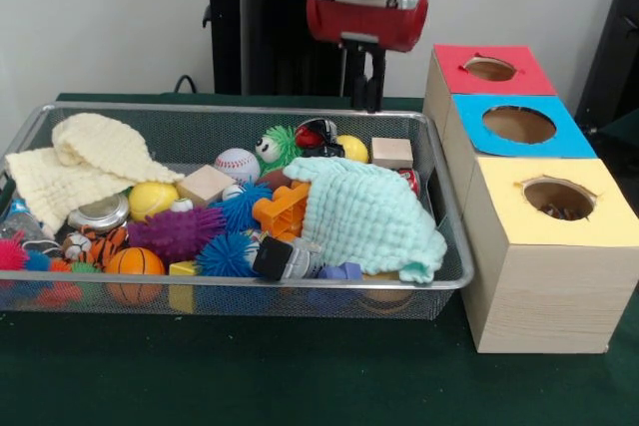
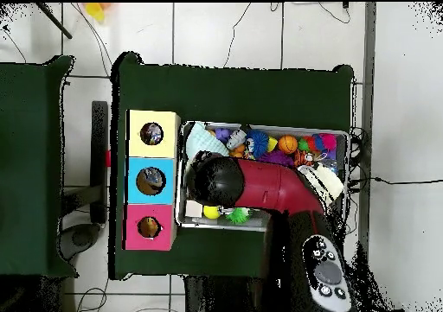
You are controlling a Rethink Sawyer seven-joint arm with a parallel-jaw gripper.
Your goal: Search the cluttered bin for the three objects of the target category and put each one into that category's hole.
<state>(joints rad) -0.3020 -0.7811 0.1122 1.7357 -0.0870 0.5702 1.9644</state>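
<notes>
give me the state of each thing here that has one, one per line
gripper: raised above the bin's far rim, holding nothing visible, open or shut unclear
mesh bin: full of clutter
mint cloth: draped over toys
cream cloth: crumpled at the bin's end
yellow box: something in its hole
blue box: hole open
red box: hole open

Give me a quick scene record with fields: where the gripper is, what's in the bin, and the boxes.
gripper: hanging above the bin's far rim, holding nothing
bin: wire mesh, cluttered
covers: mint cloth, cream cloth
balls: baseball, basketball
boxes: red box, blue box, yellow box, one hole each
</notes>
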